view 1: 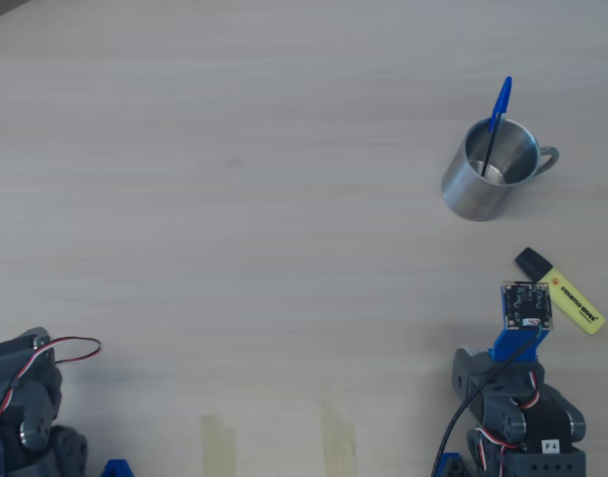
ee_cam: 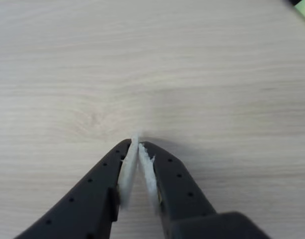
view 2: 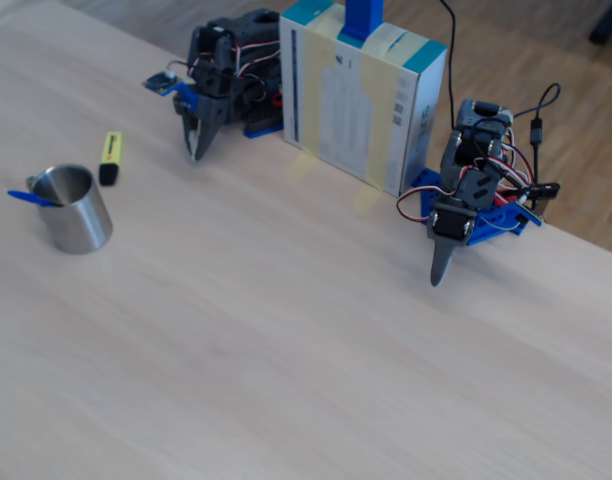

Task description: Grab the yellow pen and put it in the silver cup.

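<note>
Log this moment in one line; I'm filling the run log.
gripper: shut, empty, over bare table | yellow pen: flat on table, ungrasped | silver cup: upright, holds blue pen | stage: pre-grasp

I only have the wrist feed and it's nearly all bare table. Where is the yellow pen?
Observer: The yellow pen lies flat on the table, beside the gripper, untouched.
Operator: And the cup?
Observer: The silver cup stands upright, farther from the arm than the pen in the overhead view.
Operator: Is it empty?
Observer: No, a blue ballpoint leans inside it.
</note>
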Controlling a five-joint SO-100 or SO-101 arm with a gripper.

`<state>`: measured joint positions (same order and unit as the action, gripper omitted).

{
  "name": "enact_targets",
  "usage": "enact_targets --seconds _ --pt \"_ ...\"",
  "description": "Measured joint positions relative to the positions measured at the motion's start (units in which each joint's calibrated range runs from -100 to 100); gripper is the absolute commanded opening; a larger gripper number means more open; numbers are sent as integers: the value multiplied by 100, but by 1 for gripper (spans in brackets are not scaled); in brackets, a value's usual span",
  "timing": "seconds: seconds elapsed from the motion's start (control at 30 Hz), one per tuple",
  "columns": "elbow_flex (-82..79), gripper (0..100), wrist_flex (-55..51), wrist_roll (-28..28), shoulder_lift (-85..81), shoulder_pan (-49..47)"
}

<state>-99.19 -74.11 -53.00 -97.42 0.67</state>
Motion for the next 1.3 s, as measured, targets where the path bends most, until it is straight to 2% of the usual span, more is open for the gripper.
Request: enact_targets --seconds 0.17,0.43,0.57,0.97,1.3 --pt "0 4 0 0 0 0" --pt "0 30 294 -21 50 -8" --pt "54 37 387 -21 409 0" --pt "2029 38 311 10 2384 8" --pt "3616 38 193 712 3902 8"
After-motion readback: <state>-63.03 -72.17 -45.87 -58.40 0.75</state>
